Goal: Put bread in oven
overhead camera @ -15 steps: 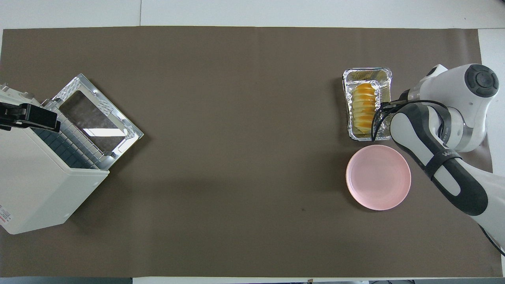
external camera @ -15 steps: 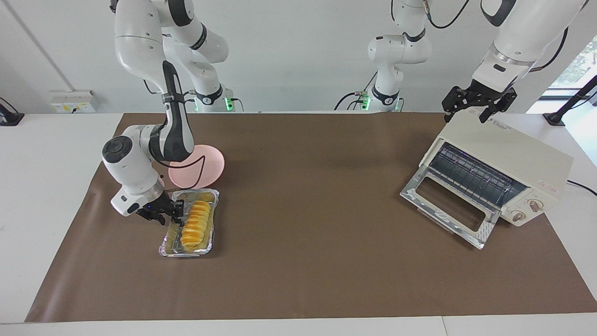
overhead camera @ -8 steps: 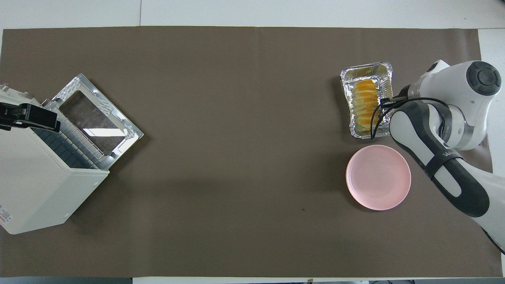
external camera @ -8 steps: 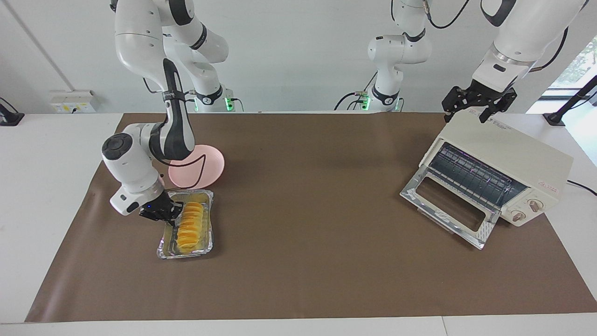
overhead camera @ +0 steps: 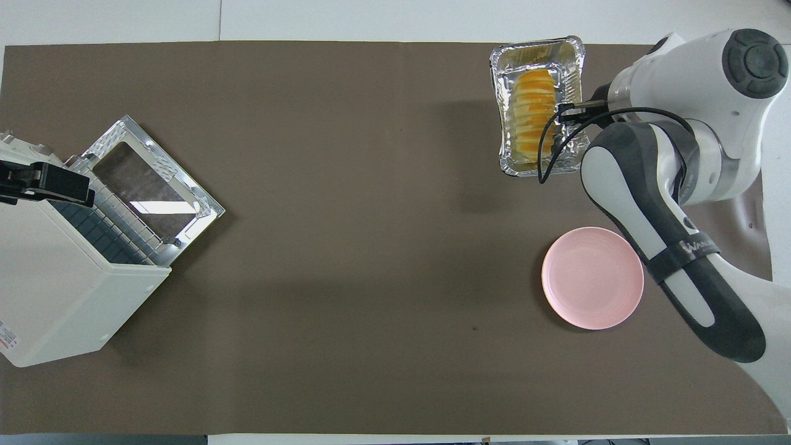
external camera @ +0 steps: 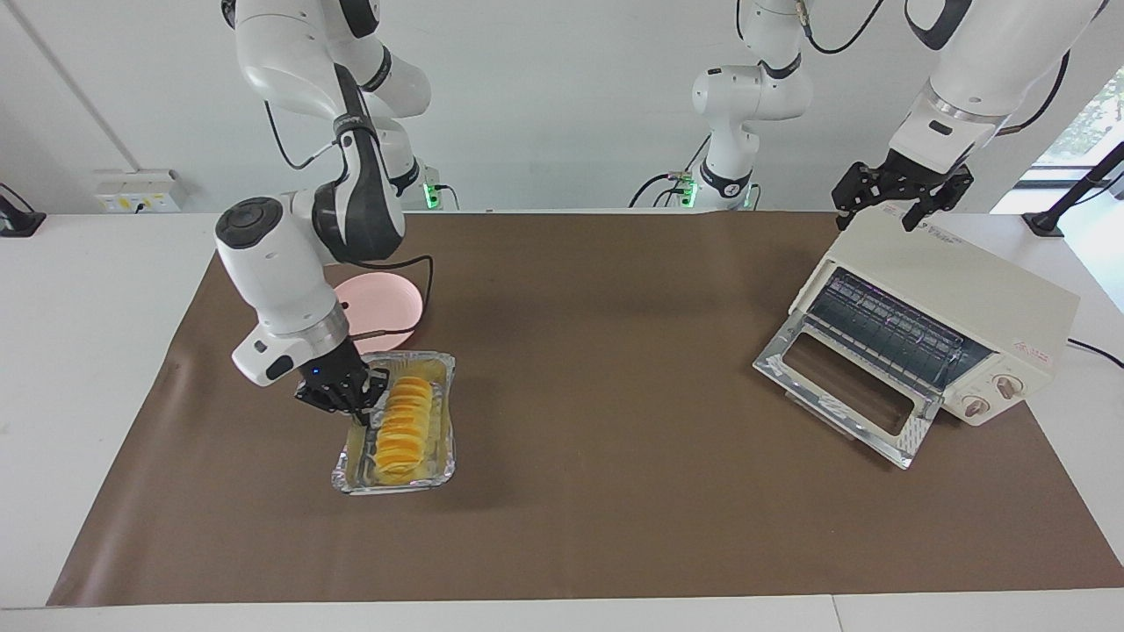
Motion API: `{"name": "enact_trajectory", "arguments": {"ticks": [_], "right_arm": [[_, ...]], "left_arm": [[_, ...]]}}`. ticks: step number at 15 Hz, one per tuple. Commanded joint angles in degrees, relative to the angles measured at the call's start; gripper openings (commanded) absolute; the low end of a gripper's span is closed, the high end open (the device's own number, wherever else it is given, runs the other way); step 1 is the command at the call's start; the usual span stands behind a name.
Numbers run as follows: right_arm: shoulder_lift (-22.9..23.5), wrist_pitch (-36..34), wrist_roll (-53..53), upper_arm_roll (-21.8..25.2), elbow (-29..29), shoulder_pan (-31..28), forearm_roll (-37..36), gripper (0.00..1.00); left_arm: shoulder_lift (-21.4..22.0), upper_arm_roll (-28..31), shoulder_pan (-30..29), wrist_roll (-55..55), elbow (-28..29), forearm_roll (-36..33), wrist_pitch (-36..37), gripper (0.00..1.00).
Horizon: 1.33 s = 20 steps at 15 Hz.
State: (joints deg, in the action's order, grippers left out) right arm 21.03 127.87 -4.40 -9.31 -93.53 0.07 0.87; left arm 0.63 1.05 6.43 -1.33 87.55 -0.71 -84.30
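Brown mat (external camera: 615, 527) covers the white table, pale wall above it.

Facing view: right gripper (external camera: 349, 405) is clamped shut on the long rim of the foil tray (external camera: 442, 412), which now hangs lifted off the mat, casting a shadow below; a second ago it sat flat nearer the right arm's end. The bread (external camera: 402, 432) lies inside the tray, carried along with it. Pink plate (external camera: 386, 303) stays put, nearer the robots than the tray. Left gripper (external camera: 904, 197) waits over the top of the oven (external camera: 957, 298), fingers spread wide, unchanged. Oven door (external camera: 843, 391) is dropped open, wire rack visible.

Overhead view: foil tray (overhead camera: 503, 117) with bread (overhead camera: 532, 114) has shifted toward the top edge of the picture and shows larger, consistent with the lift. Right gripper (overhead camera: 571, 112) pinches the tray's rim on the side toward the right arm. Pink plate (overhead camera: 592, 277) unmoved. Oven (overhead camera: 55, 290) and left gripper (overhead camera: 37, 182) as before.
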Motion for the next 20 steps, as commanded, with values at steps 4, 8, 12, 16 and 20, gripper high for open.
{"name": "enact_trajectory", "arguments": {"ticks": [4, 8, 12, 16, 20], "right_arm": [[9.10, -4.02, -11.32, 0.17, 11.23, 12.22, -0.96, 0.00], [14.64, -3.42, -19.04, 0.34, 15.13, 18.55, -4.03, 0.00], [16.32, 1.15, -21.44, 0.25, 14.60, 20.22, -5.18, 0.00], [16.59, 4.13, -23.19, 0.25, 11.98, 21.11, -5.53, 0.03], [16.50, 6.69, -24.34, 0.25, 9.24, 21.20, -5.88, 0.11]], "left_arm": [[0.16, -0.26, -0.46, -0.34, 0.25, 0.00, 0.37, 1.00], [0.16, -0.26, -0.46, -0.43, 0.25, 0.00, 0.37, 1.00], [0.16, -0.26, -0.46, -0.34, 0.25, 0.00, 0.37, 1.00], [0.16, -0.26, -0.46, -0.43, 0.25, -0.08, 0.37, 1.00], [0.16, -0.26, -0.46, -0.43, 0.25, -0.08, 0.37, 1.00]]}}
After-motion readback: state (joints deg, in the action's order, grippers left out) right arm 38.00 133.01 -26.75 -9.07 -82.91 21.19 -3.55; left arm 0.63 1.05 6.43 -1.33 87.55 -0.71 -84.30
